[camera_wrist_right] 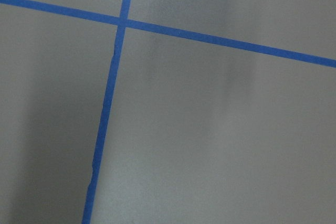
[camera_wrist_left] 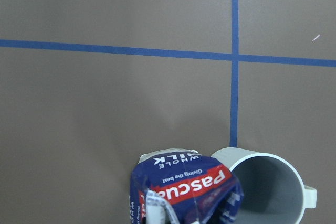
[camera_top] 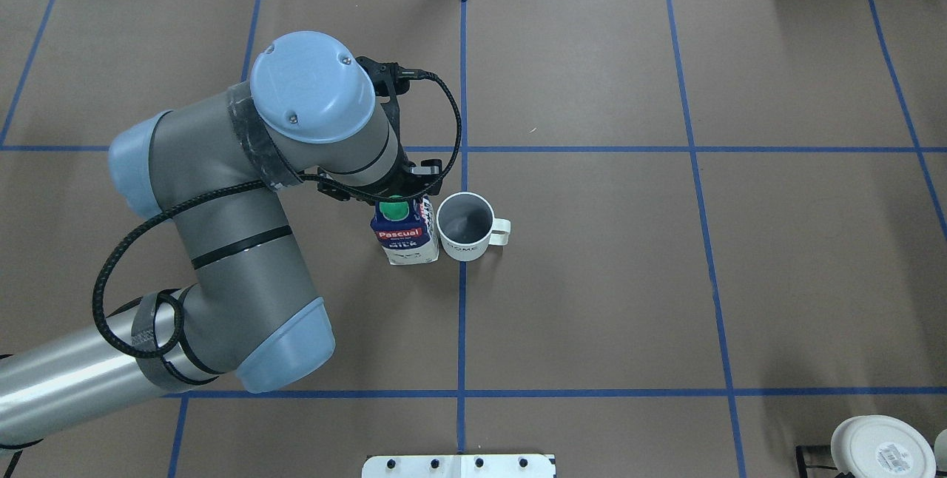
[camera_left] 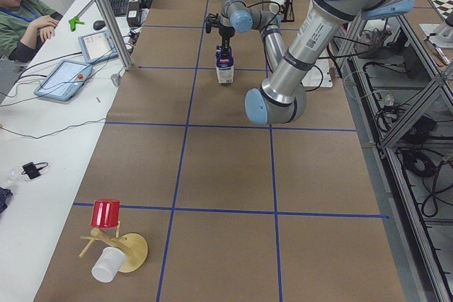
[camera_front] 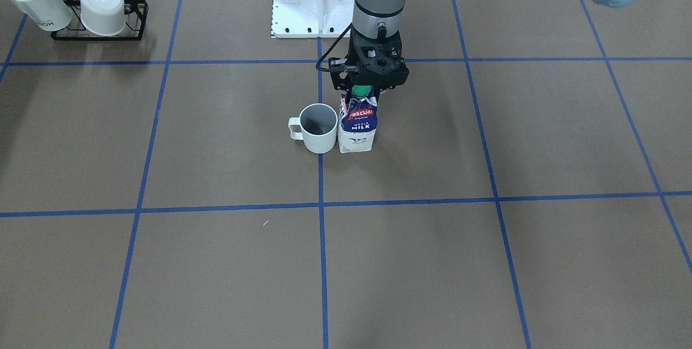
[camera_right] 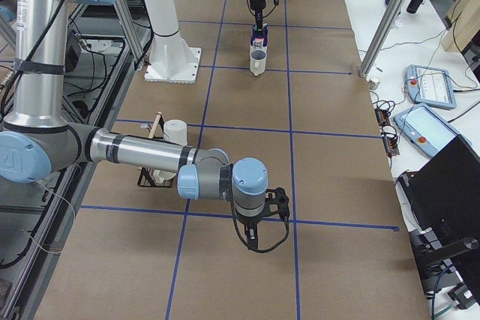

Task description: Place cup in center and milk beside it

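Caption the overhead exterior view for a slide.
Left gripper over the milk, which stands beside the cup on the central blue tape line.

On my front feed, a black wire rack [camera_front: 97, 37] sits near the table's corner. It holds a white cup with black lettering [camera_front: 38, 3] and a white handleless cup [camera_front: 102, 8] (both lying tilted). At the opposite end, a red plastic cup [camera_left: 105, 213] tops a wooden stand [camera_left: 133, 251].

Glossy printed milk carton [camera_front: 358, 128], smooth glazed mug [camera_front: 319, 141], matt brown paper surface [camera_front: 216, 143]
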Tool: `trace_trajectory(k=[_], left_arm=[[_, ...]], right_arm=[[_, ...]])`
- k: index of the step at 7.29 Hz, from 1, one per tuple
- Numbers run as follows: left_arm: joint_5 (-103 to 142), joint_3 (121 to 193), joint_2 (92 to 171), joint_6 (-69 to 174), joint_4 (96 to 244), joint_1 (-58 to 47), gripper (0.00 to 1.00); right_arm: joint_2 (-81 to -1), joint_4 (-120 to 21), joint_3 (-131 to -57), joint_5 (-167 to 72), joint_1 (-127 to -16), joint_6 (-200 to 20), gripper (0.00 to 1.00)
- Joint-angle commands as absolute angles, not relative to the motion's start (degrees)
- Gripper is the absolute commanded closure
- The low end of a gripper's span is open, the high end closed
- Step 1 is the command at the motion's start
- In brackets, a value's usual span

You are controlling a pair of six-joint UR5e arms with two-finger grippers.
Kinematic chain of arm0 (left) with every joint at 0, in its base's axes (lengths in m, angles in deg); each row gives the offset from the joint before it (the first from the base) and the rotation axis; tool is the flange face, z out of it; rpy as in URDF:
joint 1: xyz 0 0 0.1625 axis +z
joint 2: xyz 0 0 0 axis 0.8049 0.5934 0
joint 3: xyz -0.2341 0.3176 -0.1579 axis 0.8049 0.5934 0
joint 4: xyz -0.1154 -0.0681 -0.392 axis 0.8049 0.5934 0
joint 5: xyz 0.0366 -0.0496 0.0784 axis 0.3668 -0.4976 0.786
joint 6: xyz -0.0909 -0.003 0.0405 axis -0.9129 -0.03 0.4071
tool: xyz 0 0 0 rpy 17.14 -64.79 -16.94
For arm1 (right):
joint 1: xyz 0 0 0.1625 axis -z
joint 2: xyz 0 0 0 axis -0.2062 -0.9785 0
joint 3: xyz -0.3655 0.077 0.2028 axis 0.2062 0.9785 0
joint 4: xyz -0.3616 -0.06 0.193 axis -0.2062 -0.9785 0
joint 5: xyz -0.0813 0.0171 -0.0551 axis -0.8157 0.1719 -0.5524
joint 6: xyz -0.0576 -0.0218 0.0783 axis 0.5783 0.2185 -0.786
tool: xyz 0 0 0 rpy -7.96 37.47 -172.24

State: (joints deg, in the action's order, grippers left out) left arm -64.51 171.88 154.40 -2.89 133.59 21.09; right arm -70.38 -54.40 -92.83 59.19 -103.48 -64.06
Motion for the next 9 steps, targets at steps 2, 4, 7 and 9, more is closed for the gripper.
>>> trace_trajectory(k=[2,4,7,9], left_arm=[[-65.0,179.0,154.3,6.9,124.3,18.2,0.01],[-71.6,183.3,153.4,20.5,116.5,9.0,0.01],[-83.1,183.5,137.0,57.8,117.1,-11.6,0.01],[-89.8,178.2,125.1,81.3,117.3,-25.6,0.01]], right_arm=[[-69.9,-54.4,-92.8,59.2,-103.4,-64.1,0.0],[-69.8,-54.4,-92.8,59.2,-103.4,-64.1,0.0],[-69.9,-54.5,-92.4,59.2,-103.4,-64.0,0.0],[-69.9,-54.4,-92.2,59.2,-103.4,-64.0,0.0]])
